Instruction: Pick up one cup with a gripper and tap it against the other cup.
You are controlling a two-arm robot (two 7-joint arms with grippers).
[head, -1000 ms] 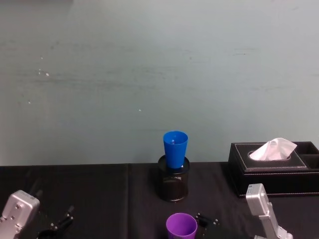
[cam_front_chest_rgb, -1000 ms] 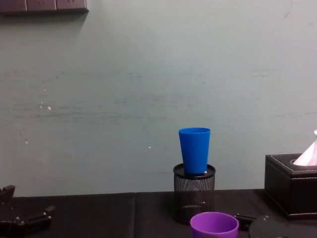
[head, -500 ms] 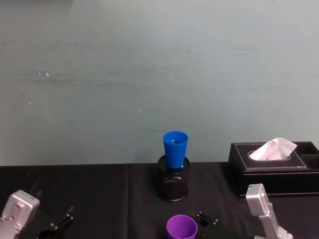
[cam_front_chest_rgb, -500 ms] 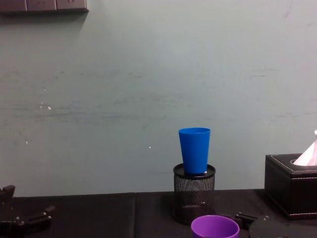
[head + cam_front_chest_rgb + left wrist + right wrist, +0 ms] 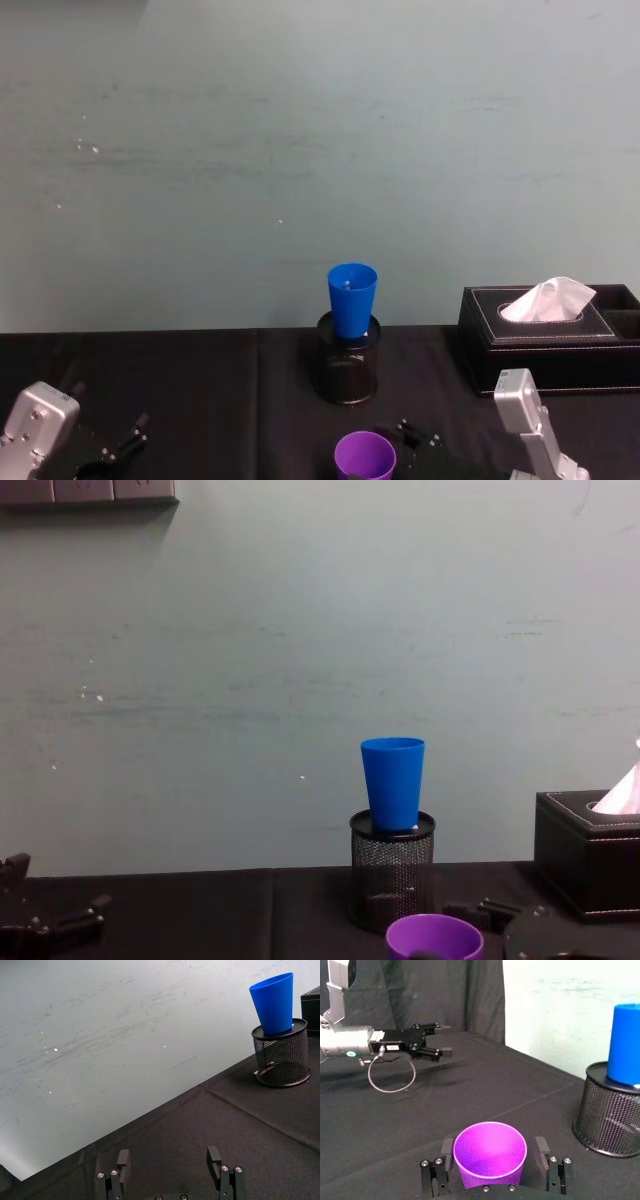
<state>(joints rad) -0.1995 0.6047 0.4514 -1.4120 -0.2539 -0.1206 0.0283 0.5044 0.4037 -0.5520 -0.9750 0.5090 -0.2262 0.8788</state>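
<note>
The purple cup point(image 5: 490, 1155) stood upright between the two fingers of the right pincer point(image 5: 491, 1167), one finger close on each side of its wall; whether the pads pressed the plastic could not be told. In the head view the purple cup point(image 5: 365, 455) sat at about six o'clock, low in the scene, with the right pincer point(image 5: 405, 442) reaching in from the four o'clock side, its fingertips point(image 5: 418, 437) showing just beside the cup's rim. From the chest view the purple cup point(image 5: 434, 937) showed at the lower edge, in front of and a little towards three o'clock of the holder.

The blue cup point(image 5: 351, 298) stood upright, its base resting on the flat top of an upturned black mesh pen holder point(image 5: 347, 372) on the black bench point(image 5: 200, 390), at twelve o'clock from the purple cup and apart from it. The right wrist view showed the blue cup point(image 5: 625, 1042) and the pen holder point(image 5: 610, 1110) beyond the purple one, no contact between them.

A black tissue box point(image 5: 545, 335) with a white tissue sat near the bench's three o'clock edge.

The left pincer point(image 5: 169, 1166) hung low over the bench at about eight o'clock, fingers spread wide with nothing between them, well apart from both cups. It also showed farther off in the right wrist view, the left pincer point(image 5: 437, 1040) with a small white label on it.
</note>
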